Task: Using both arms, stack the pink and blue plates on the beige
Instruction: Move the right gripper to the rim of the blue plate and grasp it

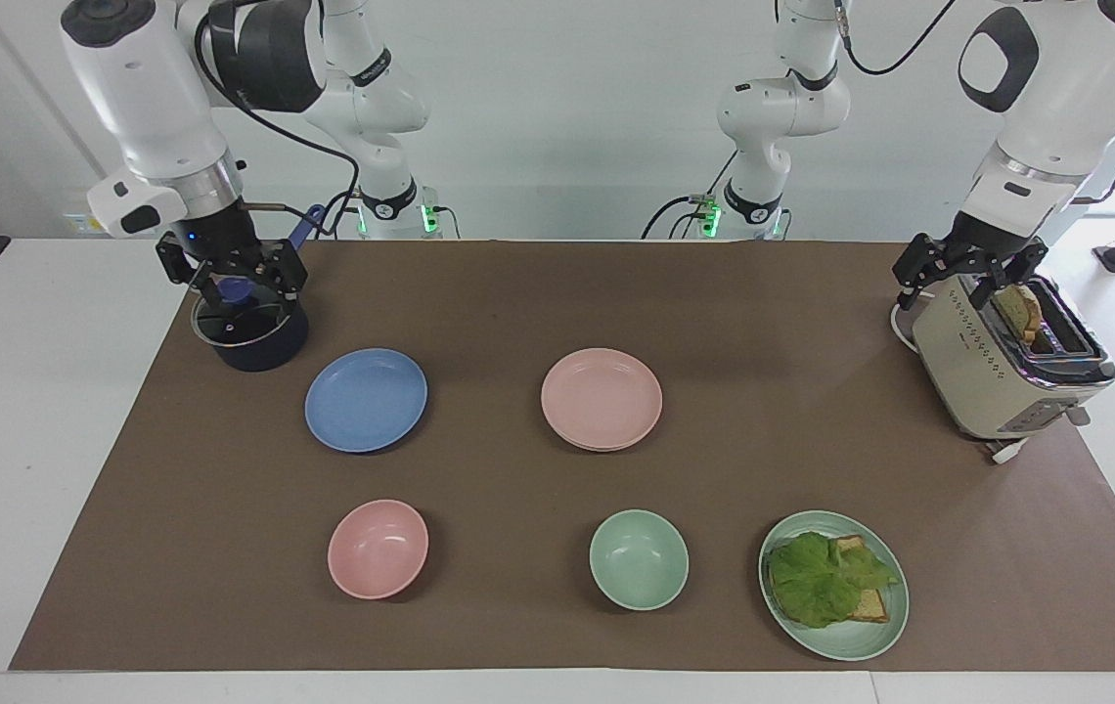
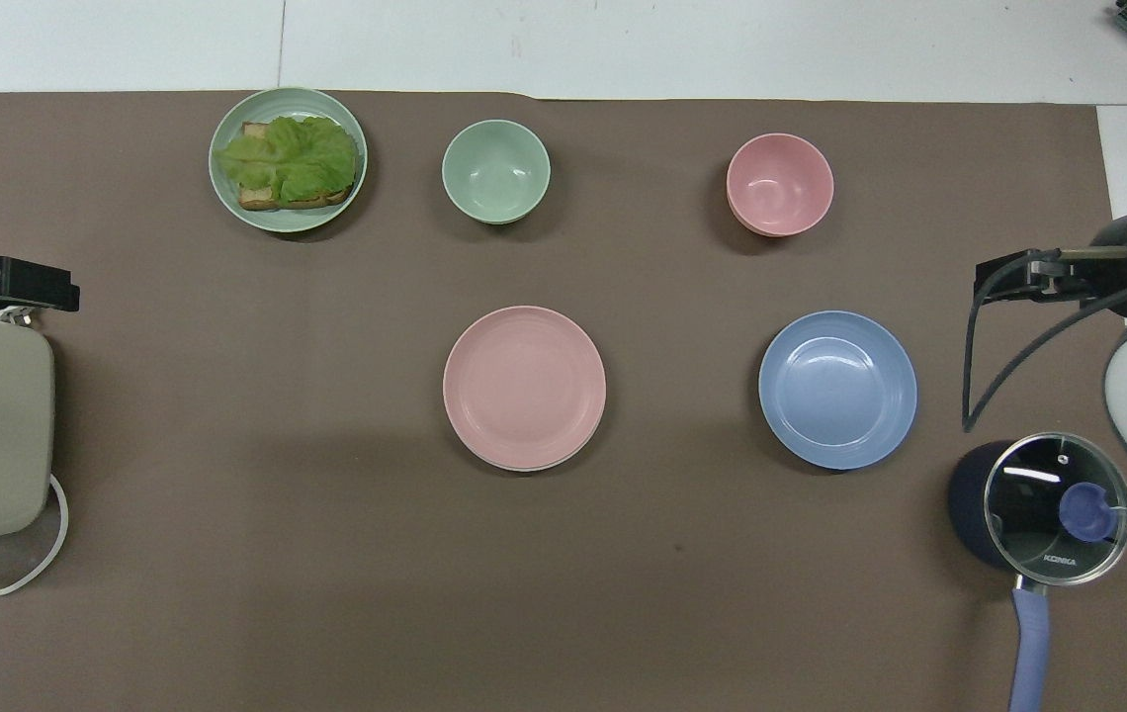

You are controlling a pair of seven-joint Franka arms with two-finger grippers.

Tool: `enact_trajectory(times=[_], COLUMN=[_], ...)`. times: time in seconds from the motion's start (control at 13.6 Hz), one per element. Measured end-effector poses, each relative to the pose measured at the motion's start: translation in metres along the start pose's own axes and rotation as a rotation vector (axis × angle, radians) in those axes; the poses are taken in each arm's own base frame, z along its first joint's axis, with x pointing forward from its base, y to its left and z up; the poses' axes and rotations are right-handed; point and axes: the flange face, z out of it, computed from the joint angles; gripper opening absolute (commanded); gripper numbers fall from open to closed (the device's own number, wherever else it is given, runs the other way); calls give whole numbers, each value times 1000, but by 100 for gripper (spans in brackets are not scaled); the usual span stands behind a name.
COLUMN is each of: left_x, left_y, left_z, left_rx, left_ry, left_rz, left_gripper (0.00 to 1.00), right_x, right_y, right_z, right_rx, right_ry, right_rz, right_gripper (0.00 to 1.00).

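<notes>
From my remote seat, half the stack is built: the pink plate (image 1: pixel 602 397) sits at frame centre on the beige plate (image 1: pixel 606 445), of which only a rim sliver shows beneath. The blue plate (image 1: pixel 366 399) lies alone beside them, centre-left. My right gripper (image 1: pixel 243 279), fingers spread and empty, hangs over the pot (image 1: pixel 249 330) at upper left; my left gripper (image 1: pixel 970 264), likewise spread, hovers above the toaster (image 1: pixel 1005 370) at right. Next, I judge, the right gripper must take the blue plate's rim.
</notes>
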Motion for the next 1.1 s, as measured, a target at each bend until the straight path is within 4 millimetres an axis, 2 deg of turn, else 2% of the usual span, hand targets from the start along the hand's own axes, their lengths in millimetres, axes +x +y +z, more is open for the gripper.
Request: enact_trajectory(times=[0.44, 0.74, 0.88, 1.1], left_x=[0, 0, 0, 0], left_y=[-2, 0, -1, -1], left_z=[1, 1, 1, 1], left_rx=[0, 0, 0, 0], left_ry=[-2, -3, -4, -4], left_rz=[-4, -1, -2, -3], left_gripper=[100, 100, 100, 100], right_x=[5, -15, -23, -26], right_y=[15, 11, 10, 15], right_z=[114, 180, 202, 219], right_rx=[7, 14, 17, 18], right_ry=[-1, 22, 25, 18], right_rz=[-20, -27, -46, -66], right_gripper=[100, 100, 100, 100])
